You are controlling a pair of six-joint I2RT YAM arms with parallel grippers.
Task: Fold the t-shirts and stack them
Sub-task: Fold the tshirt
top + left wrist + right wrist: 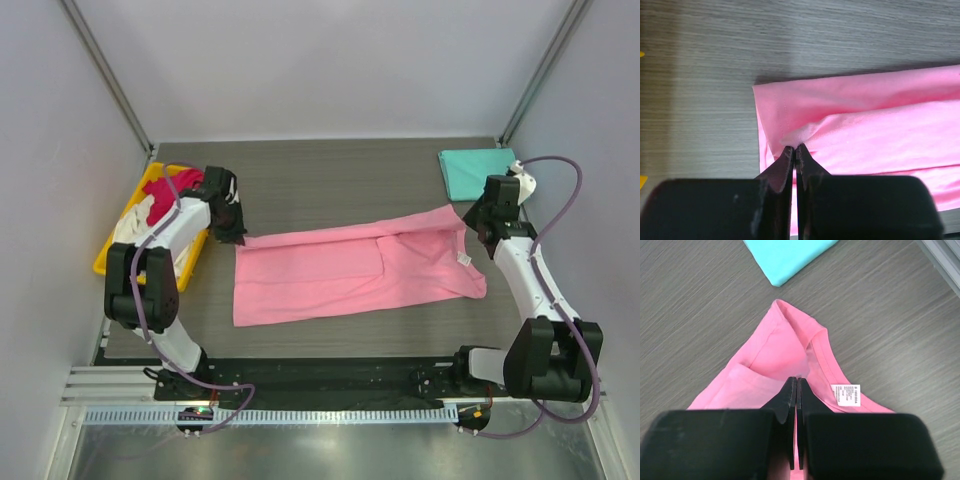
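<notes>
The top view alone takes in the whole table (330,165): the pink t-shirt (350,275) lies across the middle of the frame, partly folded lengthwise. A folded teal t-shirt (478,170) sits at the upper right. A yellow bin (112,255) at the left edge holds a crimson t-shirt (160,205) and pale cloth beneath it. Of the wrist views, only the right one shows the pink shirt's neckline and its white label (846,394), with a corner of the teal shirt at the top of the frame. The left wrist view shows a small pucker of pink cloth at the fingertips, close to the shirt's left edge. The left gripper (794,148) has its jaws pressed together, pinching that pucker. The right gripper (796,380) is likewise fully closed, its tips nipping the pink cloth just inside the collar.
</notes>
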